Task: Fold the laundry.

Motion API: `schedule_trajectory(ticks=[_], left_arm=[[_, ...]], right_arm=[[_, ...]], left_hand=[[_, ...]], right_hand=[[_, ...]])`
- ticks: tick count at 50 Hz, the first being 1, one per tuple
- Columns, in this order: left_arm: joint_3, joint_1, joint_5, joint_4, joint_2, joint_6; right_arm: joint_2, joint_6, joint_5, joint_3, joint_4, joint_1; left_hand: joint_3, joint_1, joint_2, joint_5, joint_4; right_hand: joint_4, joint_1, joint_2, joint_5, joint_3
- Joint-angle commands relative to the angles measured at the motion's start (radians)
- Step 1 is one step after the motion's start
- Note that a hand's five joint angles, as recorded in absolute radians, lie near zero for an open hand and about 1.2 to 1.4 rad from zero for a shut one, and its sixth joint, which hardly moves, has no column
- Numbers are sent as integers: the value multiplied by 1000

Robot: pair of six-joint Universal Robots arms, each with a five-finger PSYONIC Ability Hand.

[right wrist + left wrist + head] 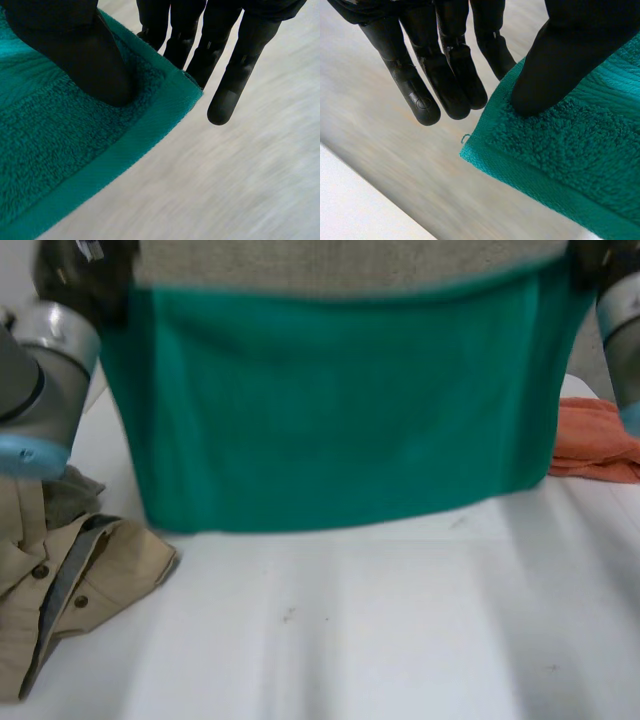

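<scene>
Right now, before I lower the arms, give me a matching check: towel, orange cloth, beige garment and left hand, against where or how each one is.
Things:
1. towel
2. orange cloth
3. beige garment
4. left hand

States:
a. crumpled on the table's left side
b. pinching a towel corner
c. held up, hanging spread
d. lying at the table's right side

Pairs: 1-c; 2-d; 3-a; 4-b

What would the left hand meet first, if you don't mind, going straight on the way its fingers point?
Nothing close: beyond the left hand lies a blurred pale surface, with the white table beside it. The green towel it pinches by a corner sits aside. Depth is unclear.
</scene>
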Motion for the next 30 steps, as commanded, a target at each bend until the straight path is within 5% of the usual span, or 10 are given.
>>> schedule_trajectory(ticks=[1,19,30], left_arm=[[5,19,-64,445,32,-153],[-368,14,6,284,0,-231],[-610,11,26,145,-34,-86]], right_arm=[[-13,177,53,26,-508,-3],[79,208,-128,220,-214,-49],[78,-54,-247,466,10,-79]], left_hand=[[202,240,198,237,193],[202,240,198,237,193],[202,240,198,237,193]], right_hand=[[199,268,222,216,207],[199,268,222,216,207],[199,268,222,216,207]])
